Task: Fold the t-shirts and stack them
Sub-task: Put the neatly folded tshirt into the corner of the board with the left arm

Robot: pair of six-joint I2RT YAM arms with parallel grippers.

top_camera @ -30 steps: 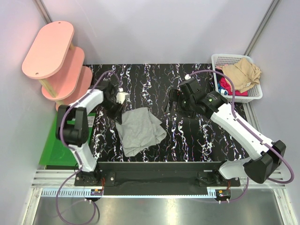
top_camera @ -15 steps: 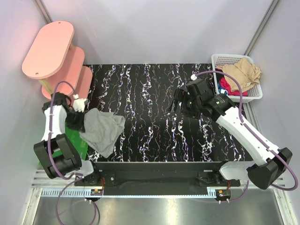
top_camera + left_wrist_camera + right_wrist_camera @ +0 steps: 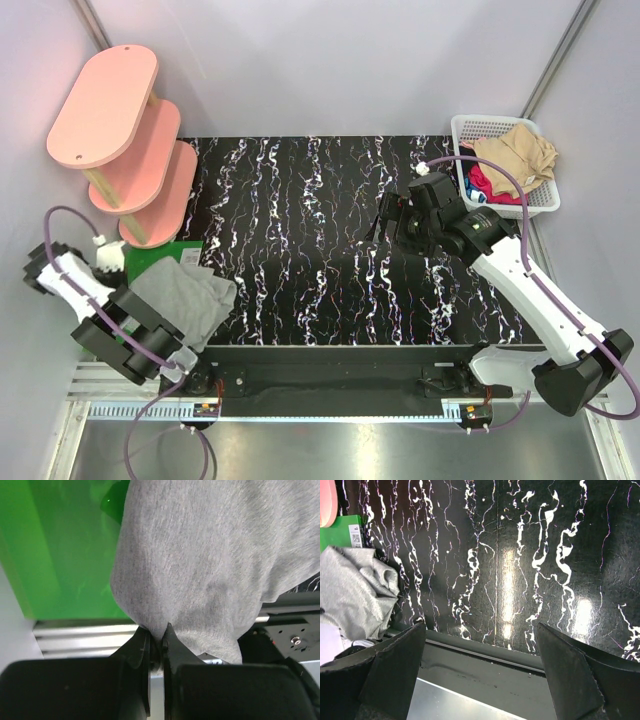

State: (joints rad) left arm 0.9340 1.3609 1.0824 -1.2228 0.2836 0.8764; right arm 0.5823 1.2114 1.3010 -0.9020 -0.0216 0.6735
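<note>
Grey t-shirt (image 3: 215, 565) in tight left hand (image 3: 156, 637)

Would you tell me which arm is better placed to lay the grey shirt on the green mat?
Left arm: its jaws pinch the grey shirt above the green mat; the right arm hangs open-jawed near the basket.
</note>
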